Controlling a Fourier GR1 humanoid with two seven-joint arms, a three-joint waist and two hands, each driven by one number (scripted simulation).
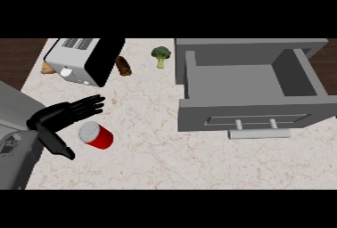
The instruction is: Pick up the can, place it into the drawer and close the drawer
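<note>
A red can (97,136) with a silver top stands on the marble counter (151,156) at the left. My left hand (51,119) is just left of it, open, with its fingers stretched up and to the right above the can and the thumb pointing down below it. I cannot tell whether the hand touches the can. The grey drawer (250,113) at the right is pulled open, and its inside shows nothing. Its pale bar handle (259,133) faces the counter's front. My right hand does not show.
A silver and black toaster (82,60) stands at the back left, with a brown food item (123,66) beside it and another (47,68) at its left. A broccoli floret (161,55) lies near the drawer's back left corner. Dark wood borders the counter.
</note>
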